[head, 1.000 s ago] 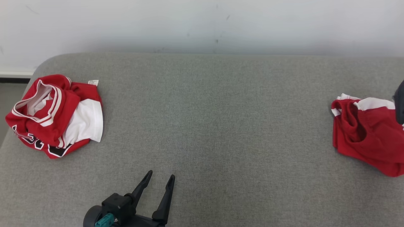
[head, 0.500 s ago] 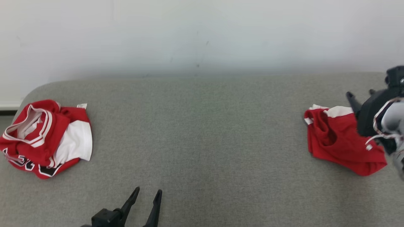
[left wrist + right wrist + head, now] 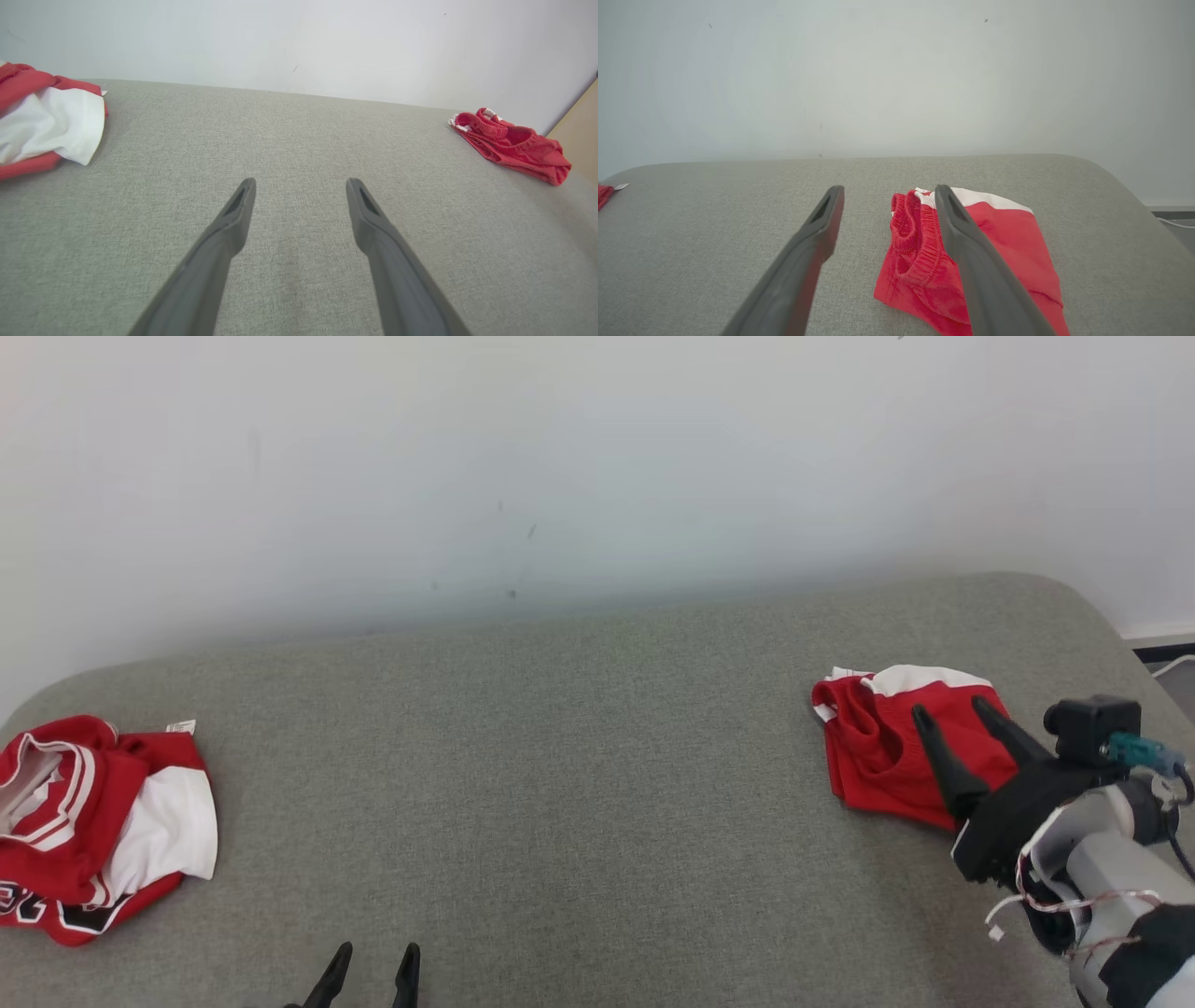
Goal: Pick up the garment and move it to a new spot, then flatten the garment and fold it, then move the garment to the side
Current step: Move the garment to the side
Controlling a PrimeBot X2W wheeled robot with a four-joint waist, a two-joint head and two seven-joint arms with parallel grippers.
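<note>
Black lettering [image 3: 89, 915] on crumpled red jersey [image 3: 103, 793] is unreadable.

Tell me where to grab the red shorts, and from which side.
Best pinch the gathered elastic waistband of the red shorts, coming from above with the open right gripper: it stands up in a raised ridge; the rest lies flat.

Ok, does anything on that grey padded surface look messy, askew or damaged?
Both garments lie crumpled, not flat: the red elastic-waisted shorts with white trim near the right end, the red-and-white jersey bunched at the left end. No tears or spills visible.
</note>
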